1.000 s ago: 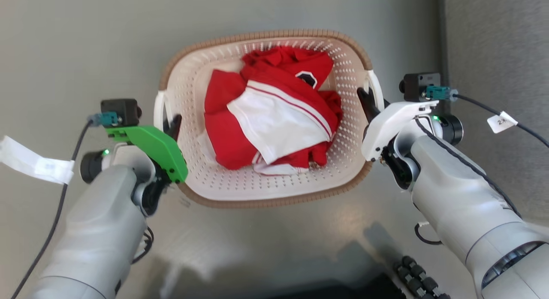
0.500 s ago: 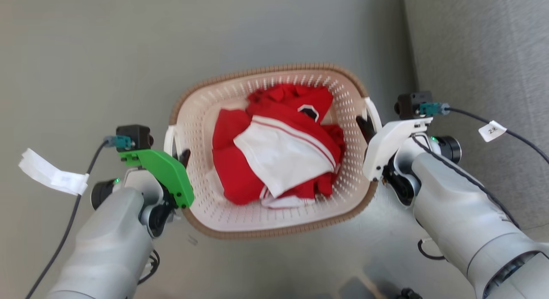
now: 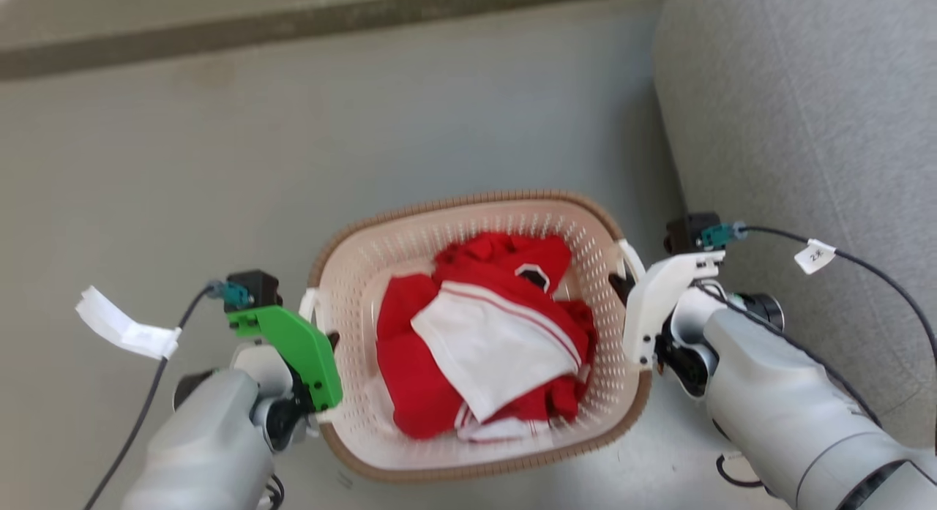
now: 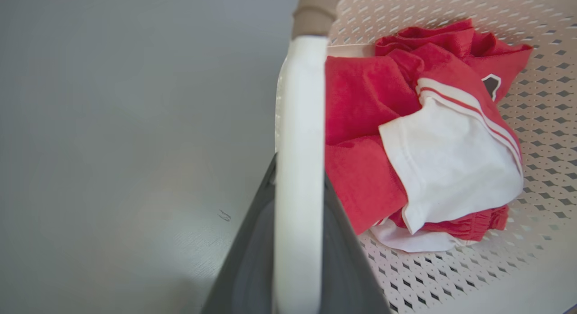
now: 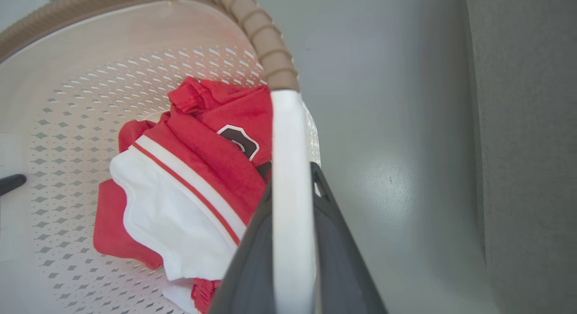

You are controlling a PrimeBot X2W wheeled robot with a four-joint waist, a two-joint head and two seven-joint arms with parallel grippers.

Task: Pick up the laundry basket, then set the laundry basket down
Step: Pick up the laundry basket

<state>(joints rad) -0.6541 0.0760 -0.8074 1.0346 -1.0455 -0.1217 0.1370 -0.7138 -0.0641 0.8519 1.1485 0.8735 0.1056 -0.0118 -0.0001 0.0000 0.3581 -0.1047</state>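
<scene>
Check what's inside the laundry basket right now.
The laundry basket holds crumpled red-and-white clothing with a dark badge showing. Perforated cream plastic shows around the heap; whatever lies beneath it is covered.

The left forearm (image 3: 205, 451) and right forearm (image 3: 776, 400) are clad in smooth silver-grey shells. A bright green cover (image 3: 293, 342) is fitted at the left wrist, a white cover (image 3: 659, 298) at the right. The left camera block (image 3: 252, 285) and right camera block (image 3: 688, 232) are black, with teal connectors. From each, a black cable is led: the left cable (image 3: 146, 415) and right cable (image 3: 878, 276) each carry a white paper tag. The fingers (image 4: 252, 269) are dark grey.
</scene>
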